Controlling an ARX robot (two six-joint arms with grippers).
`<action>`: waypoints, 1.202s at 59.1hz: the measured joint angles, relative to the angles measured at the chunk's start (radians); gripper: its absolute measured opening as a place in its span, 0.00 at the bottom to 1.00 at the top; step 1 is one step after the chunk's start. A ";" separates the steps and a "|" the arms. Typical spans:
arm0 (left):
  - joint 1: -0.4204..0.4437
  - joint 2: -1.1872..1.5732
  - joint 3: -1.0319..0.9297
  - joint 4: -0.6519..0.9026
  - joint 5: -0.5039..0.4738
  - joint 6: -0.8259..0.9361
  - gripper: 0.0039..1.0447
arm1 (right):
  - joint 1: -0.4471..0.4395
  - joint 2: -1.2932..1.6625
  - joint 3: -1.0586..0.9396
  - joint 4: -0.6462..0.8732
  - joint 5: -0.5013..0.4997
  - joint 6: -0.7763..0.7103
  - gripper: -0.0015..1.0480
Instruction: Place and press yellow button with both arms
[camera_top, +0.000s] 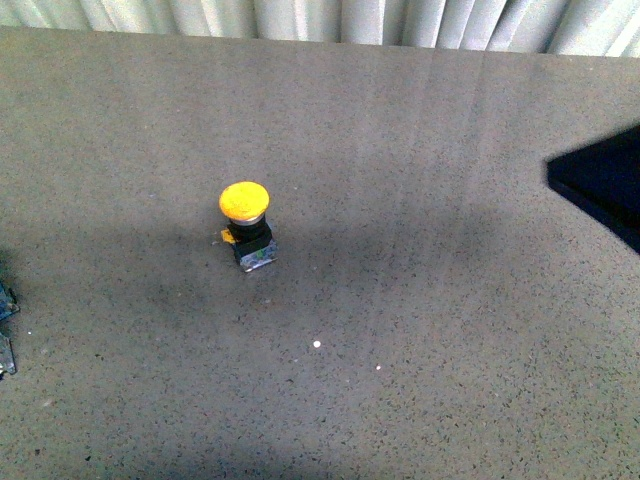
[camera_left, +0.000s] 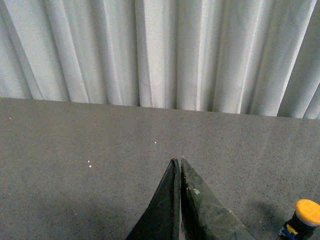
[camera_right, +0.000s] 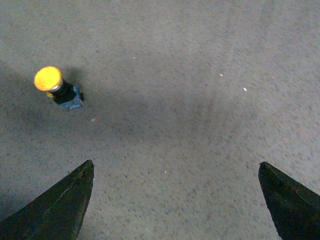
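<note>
Yellow-capped, black-collared button (camera_top: 248, 224) on speckled grey table (camera_top: 450, 380); white pleated curtain (camera_left: 150, 50)

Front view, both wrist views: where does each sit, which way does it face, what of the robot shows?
Front view: on the robot's body, looking forward and down at the table, the yellow button and the curtain; a dark shape at the right edge, likely the right arm, and the left end effector's tips at the left edge.
Left wrist view: low, facing across the table to the curtain; shut left end effector shows.
Right wrist view: above the table, looking down; open right end effector shows.
Shared: all three see the yellow button.
</note>
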 joint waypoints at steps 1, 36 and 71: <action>0.000 -0.007 0.000 -0.008 0.000 0.000 0.01 | 0.013 0.039 0.023 0.006 0.001 0.000 0.91; 0.000 -0.293 0.000 -0.307 0.000 -0.001 0.01 | 0.190 0.727 0.562 -0.045 -0.018 0.092 0.08; 0.000 -0.296 0.000 -0.314 0.000 -0.002 0.01 | 0.226 0.867 0.652 -0.055 -0.094 0.167 0.01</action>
